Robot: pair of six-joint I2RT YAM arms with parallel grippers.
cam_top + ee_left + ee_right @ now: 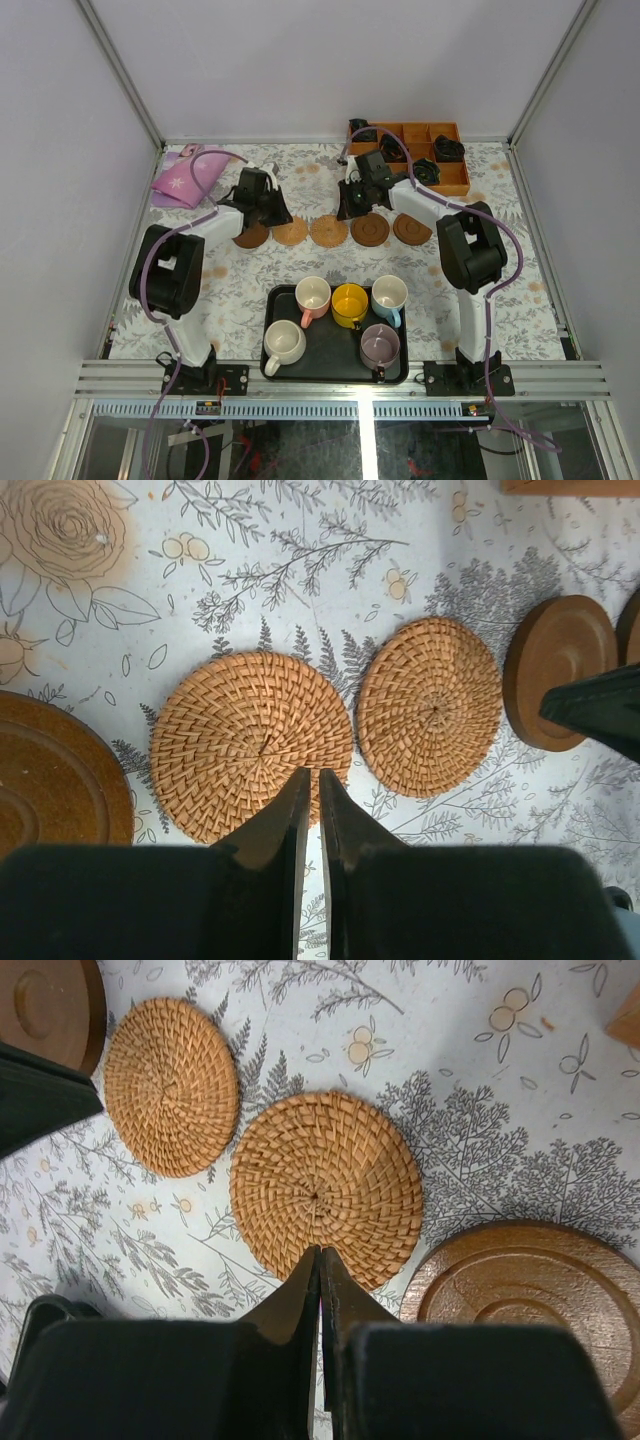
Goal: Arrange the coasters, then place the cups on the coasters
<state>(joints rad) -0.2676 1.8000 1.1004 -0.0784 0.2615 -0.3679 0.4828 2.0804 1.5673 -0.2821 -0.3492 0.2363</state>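
Note:
Five coasters lie in a row across the middle of the table: a dark brown one (250,238), two woven tan ones (291,233) (329,230), and two more brown ones (369,229) (410,229). My left gripper (270,213) hovers shut and empty over the far edge of the left woven coaster (250,745). Over the far edge of the right woven coaster (325,1185) hangs my right gripper (353,207), also shut and empty. The cups stand in the black tray (278,372): pink (313,295), yellow (350,303), light blue (389,295), cream-white (284,343), mauve (380,346).
An orange wooden compartment box (455,178) with black coiled items stands at the back right. A pink cloth (185,178) lies at the back left. White walls with metal rails enclose the flowered table on three sides.

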